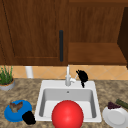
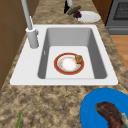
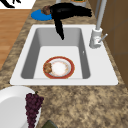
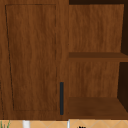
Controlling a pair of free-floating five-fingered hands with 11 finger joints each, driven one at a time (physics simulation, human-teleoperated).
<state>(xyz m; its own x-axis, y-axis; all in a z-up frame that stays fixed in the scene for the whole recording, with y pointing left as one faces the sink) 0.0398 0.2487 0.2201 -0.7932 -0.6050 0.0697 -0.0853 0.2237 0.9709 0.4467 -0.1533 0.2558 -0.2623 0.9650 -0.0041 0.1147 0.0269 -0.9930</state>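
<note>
A: Where's the right hand [image 1: 82, 76]?
B: Front view, just right of centre, in the air just right of the faucet lever [image 1: 73, 80]. Right side view puts it at the top of the frame, stretched across the sink's [image 3: 105, 75] back rim.

A: Orientation?
B: In the right side view its long axis runs left-right across the frame, fingertips toward the faucet [image 3: 96, 37]. One finger points straight down into the basin, the rest lie roughly straight. Fingers apart, clamped on nothing.

A: Touching the lever?
B: Can't tell. Close beside it in the front view.

A: Left hand [image 1: 28, 117]?
B: Lower left of the front view, at the right edge of the blue plate [image 1: 10, 116]. A dark lump; can't tell how the fingers sit.

A: Containers?
B: Sink basin holds a red-rimmed plate [image 2: 68, 64] with a white centre, and a brown food piece [image 2: 79, 59] on its rim. In the front view a red ball-like shape [image 1: 67, 114] at bottom centre covers that spot. The blue plate carries a brown chunk of food [image 1: 15, 106]. A white plate [image 1: 117, 118] at lower right has purple grapes [image 1: 113, 105] on its upper edge, a green cucumber [image 1: 122, 103] just beside them.

A: Anything else?
B: Potted plant [image 1: 6, 78] at left edge. Wall cabinet door [image 4: 32, 57] closed, dark vertical handle [image 4: 61, 98]; open shelves [image 4: 97, 55] to its right.
</note>
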